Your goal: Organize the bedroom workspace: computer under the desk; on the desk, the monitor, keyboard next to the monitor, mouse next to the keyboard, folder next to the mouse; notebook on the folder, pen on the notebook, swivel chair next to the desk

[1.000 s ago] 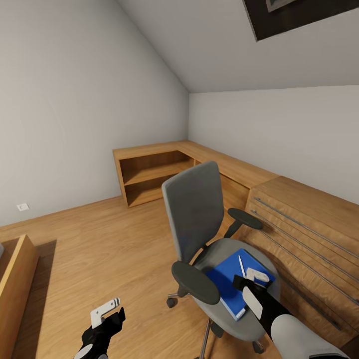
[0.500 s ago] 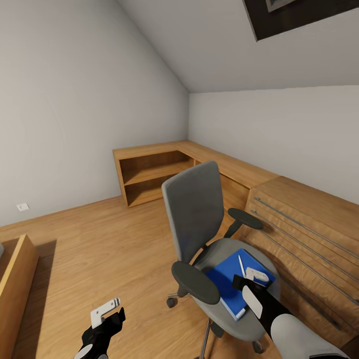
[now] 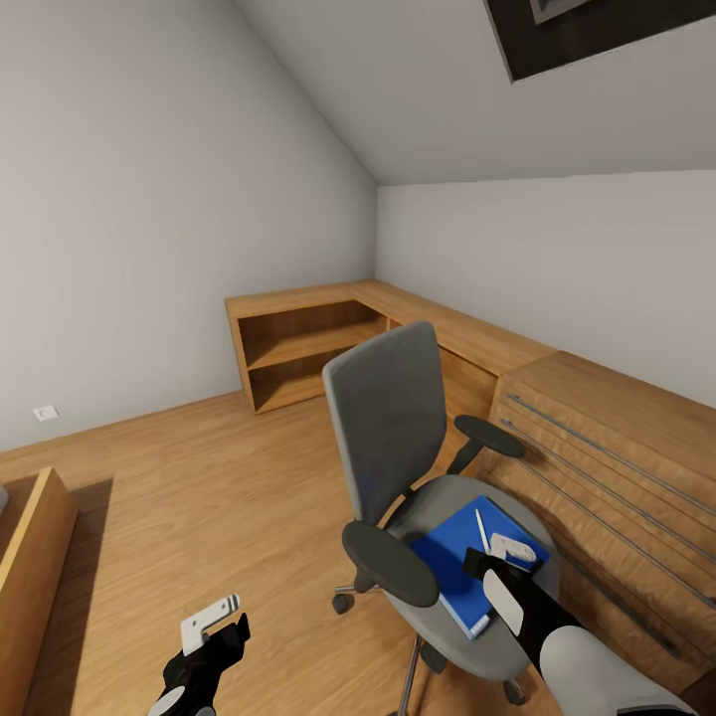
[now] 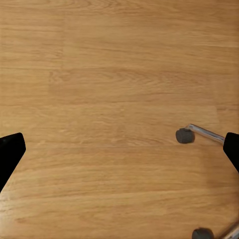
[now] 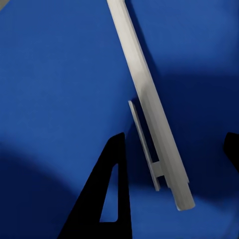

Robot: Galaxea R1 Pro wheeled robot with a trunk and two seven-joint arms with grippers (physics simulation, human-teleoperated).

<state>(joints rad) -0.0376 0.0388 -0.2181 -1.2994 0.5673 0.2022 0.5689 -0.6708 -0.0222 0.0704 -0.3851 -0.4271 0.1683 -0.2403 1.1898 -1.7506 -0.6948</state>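
slim pale pen (image 5: pixel 149 104) on flat blue folder (image 3: pixel 452 567) | both jaws open

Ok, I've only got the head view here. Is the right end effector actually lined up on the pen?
Observer: Yes. In the right wrist view the pen lies flat on the folder, between the jaws of the right end effector.
Operator: Closed on it?
Observer: No. The jaws stand apart, with blue showing on both sides of the pen.
Operator: And the left one?
Observer: The left end effector is open and faces the wooden floor, near a caster of the swivel chair.
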